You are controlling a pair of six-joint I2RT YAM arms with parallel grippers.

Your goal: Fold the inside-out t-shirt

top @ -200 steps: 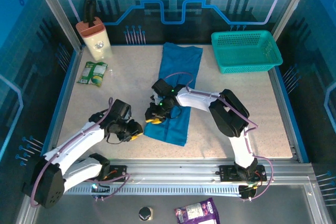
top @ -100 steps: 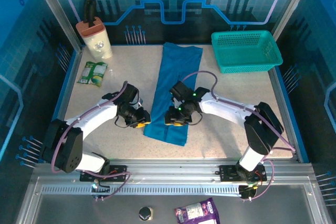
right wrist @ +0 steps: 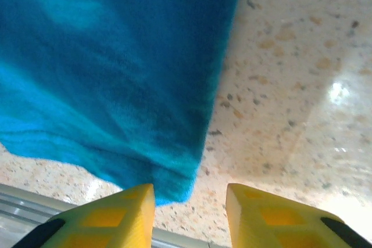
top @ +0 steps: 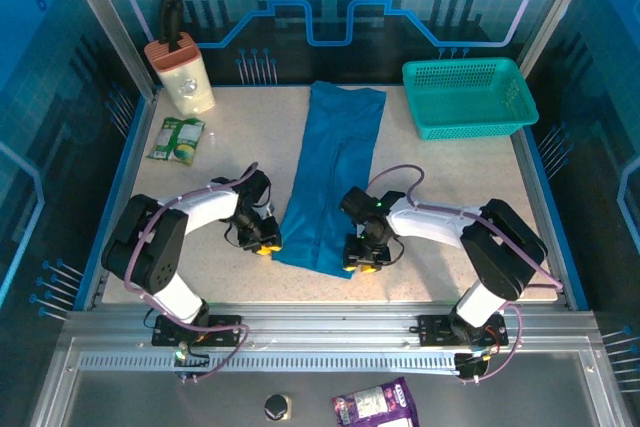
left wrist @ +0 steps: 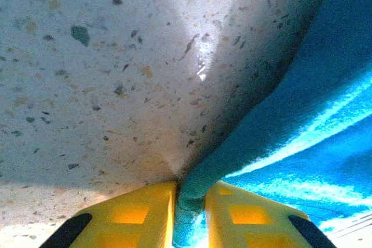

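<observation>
The blue t-shirt (top: 333,172) lies folded into a long narrow strip running from the back of the table toward the front. My left gripper (top: 265,243) is at the strip's near left corner, shut on a pinch of the t-shirt's edge (left wrist: 195,193), which rises between the yellow fingers (left wrist: 133,219). My right gripper (top: 362,259) stands at the near right corner, open. The t-shirt's corner (right wrist: 174,187) lies just in front of the left finger (right wrist: 110,216), with bare table between the fingers.
A teal mesh basket (top: 468,97) stands at the back right. A pink-topped cream container (top: 182,72) and a green packet (top: 178,139) are at the back left. The table's front edge (right wrist: 35,196) lies just beyond the t-shirt's hem.
The right gripper slid toward the front of the table to the t-shirt's near right corner. The left one came down at the left edge; the right one moved off the cloth to its right corner.
</observation>
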